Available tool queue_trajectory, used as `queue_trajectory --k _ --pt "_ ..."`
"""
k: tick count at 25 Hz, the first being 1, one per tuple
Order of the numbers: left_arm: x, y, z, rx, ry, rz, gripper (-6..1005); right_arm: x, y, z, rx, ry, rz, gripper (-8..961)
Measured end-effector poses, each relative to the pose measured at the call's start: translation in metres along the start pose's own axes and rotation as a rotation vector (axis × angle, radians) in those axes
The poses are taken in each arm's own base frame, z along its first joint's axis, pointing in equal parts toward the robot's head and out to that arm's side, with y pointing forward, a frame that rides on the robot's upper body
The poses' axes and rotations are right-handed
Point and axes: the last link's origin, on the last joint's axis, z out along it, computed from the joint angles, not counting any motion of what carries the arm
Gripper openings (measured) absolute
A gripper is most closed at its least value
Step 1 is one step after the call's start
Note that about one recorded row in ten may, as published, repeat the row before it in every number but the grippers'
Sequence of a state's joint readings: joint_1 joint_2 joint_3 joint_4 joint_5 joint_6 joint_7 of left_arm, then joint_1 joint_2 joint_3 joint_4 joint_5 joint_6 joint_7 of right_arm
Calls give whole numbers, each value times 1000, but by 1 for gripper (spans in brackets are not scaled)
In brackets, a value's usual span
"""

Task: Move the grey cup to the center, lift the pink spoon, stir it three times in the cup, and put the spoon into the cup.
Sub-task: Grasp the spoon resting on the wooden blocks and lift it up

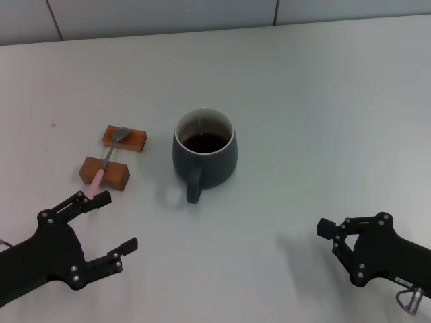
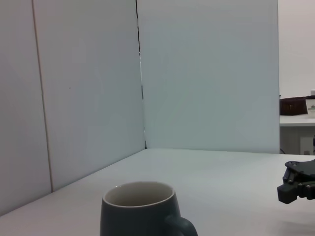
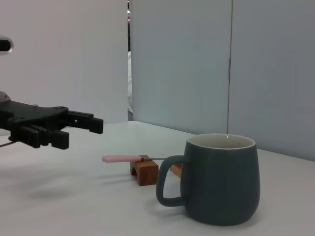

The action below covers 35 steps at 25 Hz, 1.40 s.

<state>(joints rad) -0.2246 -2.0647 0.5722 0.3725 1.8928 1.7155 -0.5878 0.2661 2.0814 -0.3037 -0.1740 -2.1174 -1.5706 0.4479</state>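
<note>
The grey cup (image 1: 205,153) stands upright in the middle of the table, its handle toward me, with a dark liquid inside. It also shows in the left wrist view (image 2: 139,212) and the right wrist view (image 3: 220,178). The pink spoon (image 1: 106,160) lies across two wooden blocks left of the cup, with its bowl on the far block; it also shows in the right wrist view (image 3: 123,158). My left gripper (image 1: 113,224) is open and empty, just in front of the spoon's handle end. My right gripper (image 1: 330,237) hovers at the front right, well away from the cup, fingers together and empty.
Two orange-brown wooden blocks, the far one (image 1: 125,138) and the near one (image 1: 105,173), hold the spoon above the white table (image 1: 316,108). A wall of pale panels (image 1: 168,13) runs along the table's far edge.
</note>
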Motion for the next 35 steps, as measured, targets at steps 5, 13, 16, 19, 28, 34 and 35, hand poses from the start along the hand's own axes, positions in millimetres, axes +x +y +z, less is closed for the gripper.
queue_trajectory --k 5,13,16,19,28,34,35 --pt "0 2 -1 -1 5 -6 806 0 0 0 -6 2 -4 91" --pt "0 2 -2 2 8 -9 805 -1 -3 -1 20 -5 4 208" --pt "0 2 -2 3 8 -9 804 -1 -3 -1 21 -5 6 292" --pt "0 2 -3 3 7 -5 804 -1 -3 -1 20 -5 10 410" --pt "0 3 -3 -3 8 -5 802 -1 -2 -1 17 -7 12 657" --pt "20 -3 -11 117 226 -267 801 -2 -3 -2 17 -11 15 658" --pt "20 -3 -11 117 226 -267 801 -2 -3 -2 17 -11 15 658"
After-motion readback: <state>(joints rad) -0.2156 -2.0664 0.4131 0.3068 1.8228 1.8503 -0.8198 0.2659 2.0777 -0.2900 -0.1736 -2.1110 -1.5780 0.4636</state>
